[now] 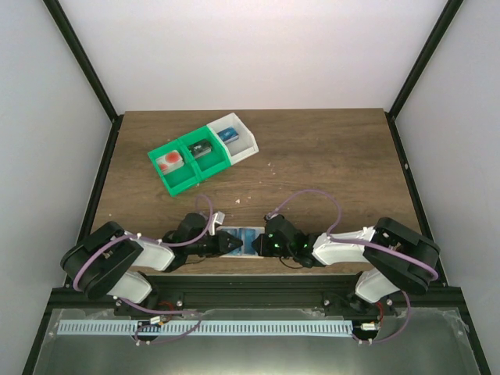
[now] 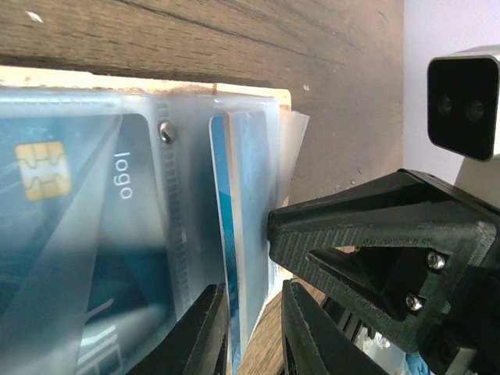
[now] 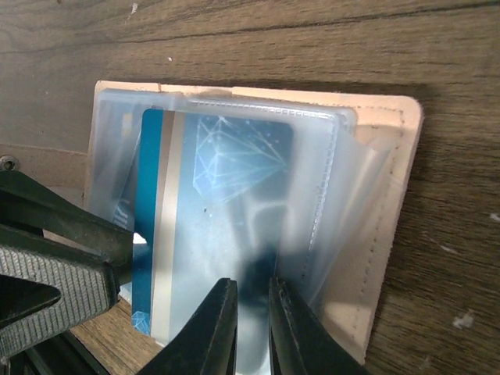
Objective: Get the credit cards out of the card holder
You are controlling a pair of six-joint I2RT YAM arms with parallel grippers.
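The card holder [image 1: 244,238] lies open on the wood near the table's front edge, tan edging showing [image 3: 391,195], clear sleeves on top. A blue credit card [image 3: 226,195] sticks partway out of a sleeve toward the left arm. My left gripper [image 2: 254,328] straddles that card's [image 2: 250,195] edge with its jaws slightly apart; wood shows between the card and one finger. My right gripper [image 3: 251,328] is pinched on the clear sleeve of the holder. A second card [image 2: 78,203] with a gold chip sits inside another sleeve. In the top view the left gripper [image 1: 228,242] and right gripper [image 1: 262,244] meet over the holder.
Two green bins [image 1: 191,160] and a white bin [image 1: 233,137] stand in a row at the back left, holding a red-orange item [image 1: 170,162], a dark item [image 1: 203,148] and a blue item [image 1: 227,134]. The right gripper's finger [image 2: 375,258] is close beside my left fingers.
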